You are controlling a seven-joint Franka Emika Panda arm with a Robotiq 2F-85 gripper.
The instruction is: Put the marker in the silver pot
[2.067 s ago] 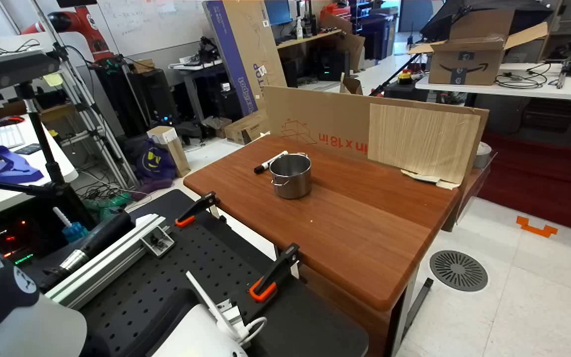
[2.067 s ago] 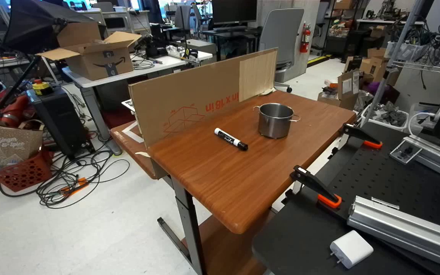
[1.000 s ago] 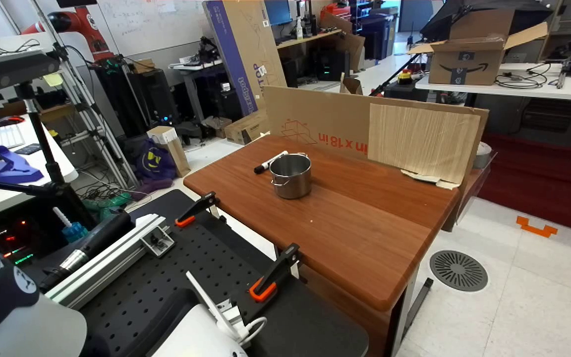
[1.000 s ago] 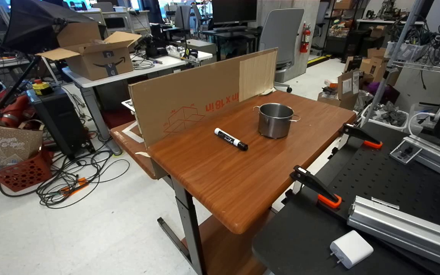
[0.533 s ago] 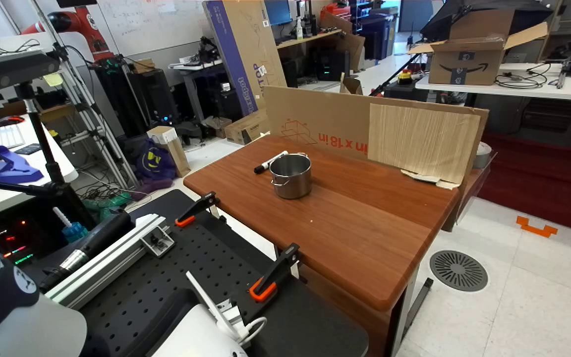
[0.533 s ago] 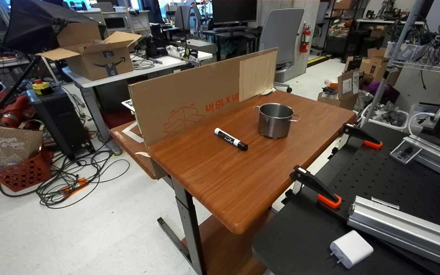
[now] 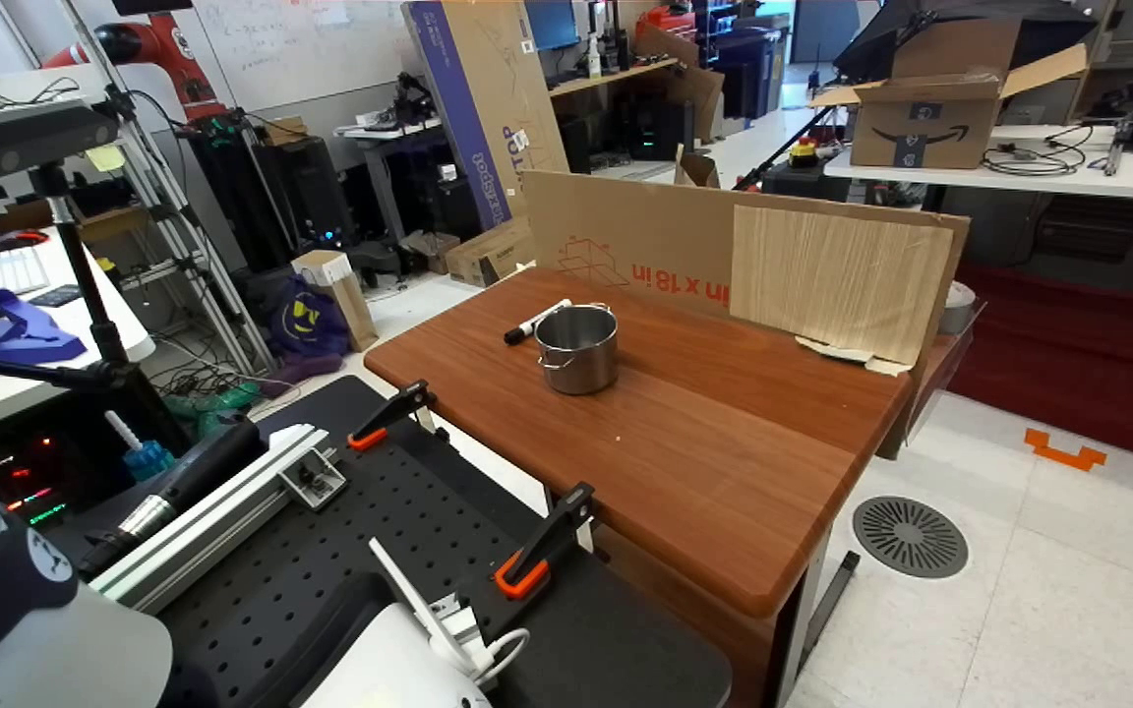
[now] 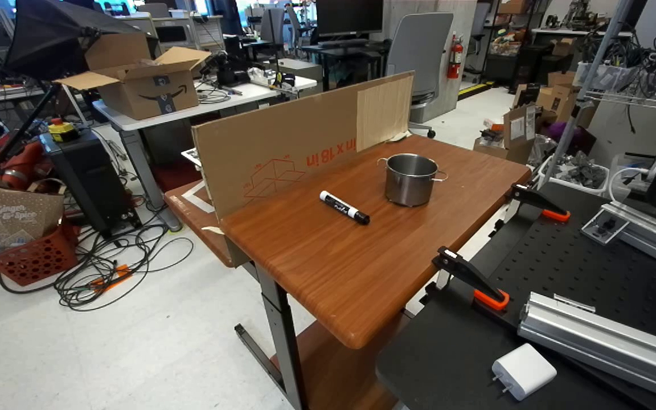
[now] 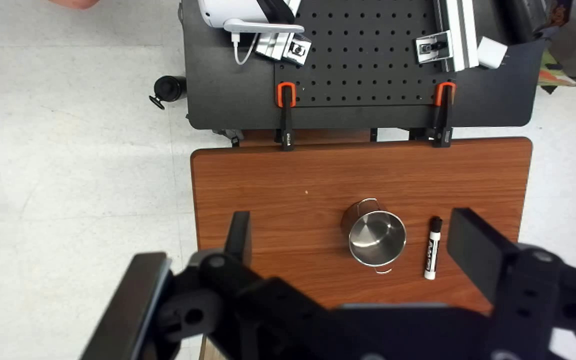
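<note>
The marker point(image 9: 432, 249), white with a black cap and black label, lies flat on the brown tabletop point(image 9: 278, 185). It also shows in both exterior views point(image 7: 535, 322) point(image 8: 344, 207), partly behind the pot in one. The silver pot point(image 9: 377, 239) stands upright beside the marker, apart from it, with thin wire handles; its visible inside is bare. The pot also shows in both exterior views point(image 7: 578, 352) point(image 8: 410, 181). My gripper point(image 9: 352, 214) is open and empty, its jaws wide apart, high above the table, with pot and marker seen between the fingers. The gripper is outside both exterior views.
A cardboard panel point(image 8: 282, 142) stands along one long edge of the table. Two orange-and-black clamps point(image 9: 287, 115) point(image 9: 444, 115) sit at the opposite edge, on the black perforated base plate point(image 9: 358, 55). A white charger point(image 8: 524, 371) lies on the black surface.
</note>
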